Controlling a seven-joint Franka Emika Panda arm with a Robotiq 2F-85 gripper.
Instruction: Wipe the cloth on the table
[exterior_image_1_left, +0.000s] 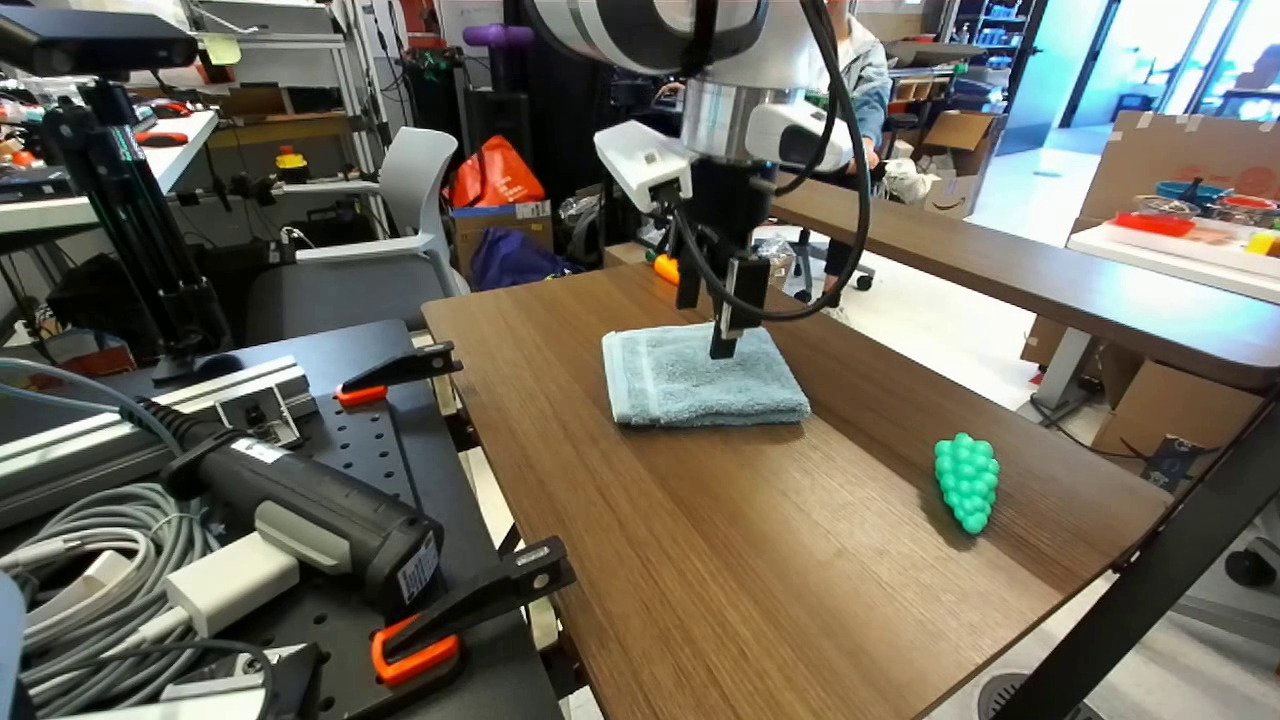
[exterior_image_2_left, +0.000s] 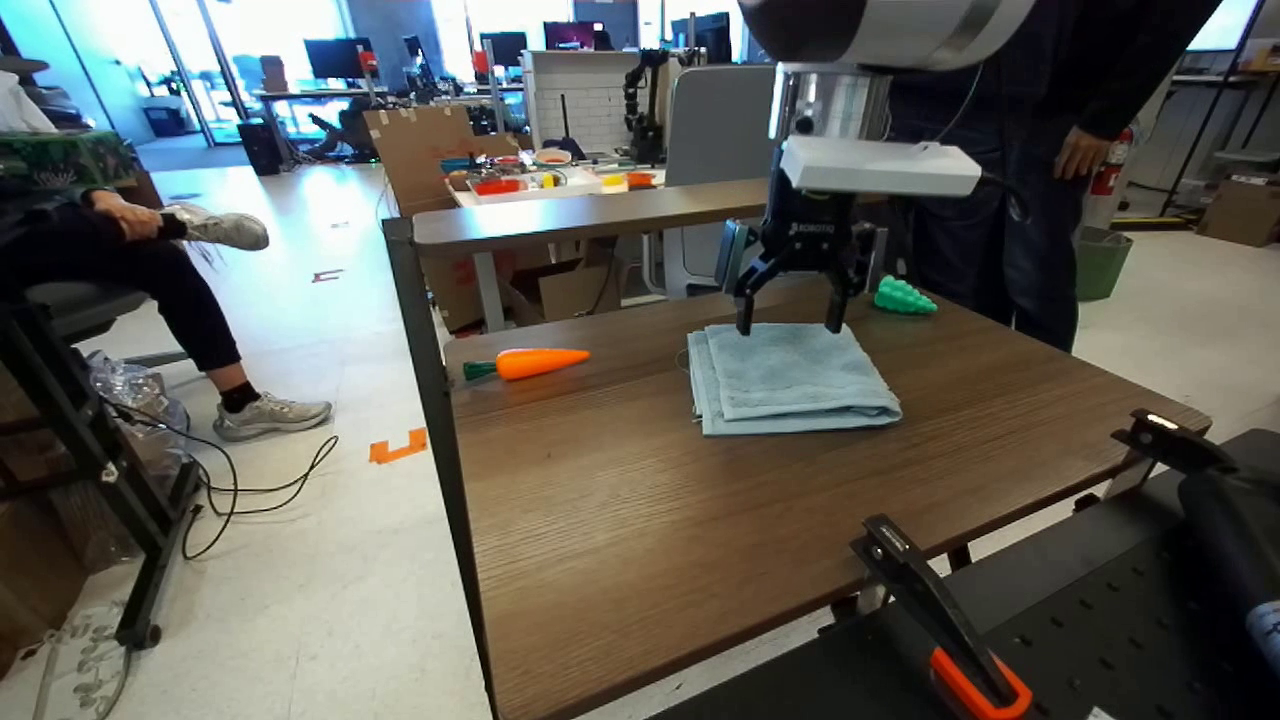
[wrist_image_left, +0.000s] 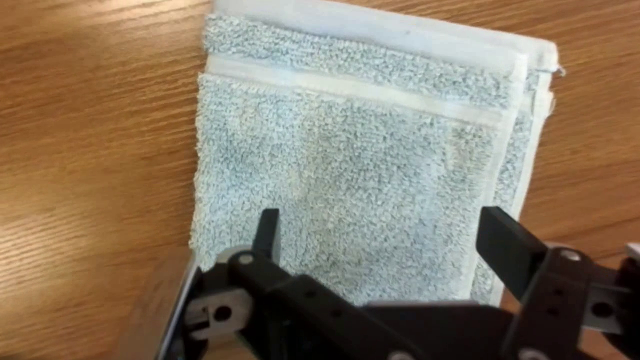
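While the claw hangs over the cloth, jaws apart, its lettering reads "ROBOTIQ".

Light blue-teal folded terry cloth, brown wood-grain rectangular table
A whitish band stripes the cloth; darker streaks line the table. Black two-fingered hand, bright green bumpy object, orange carrot-shaped object with dark green end.
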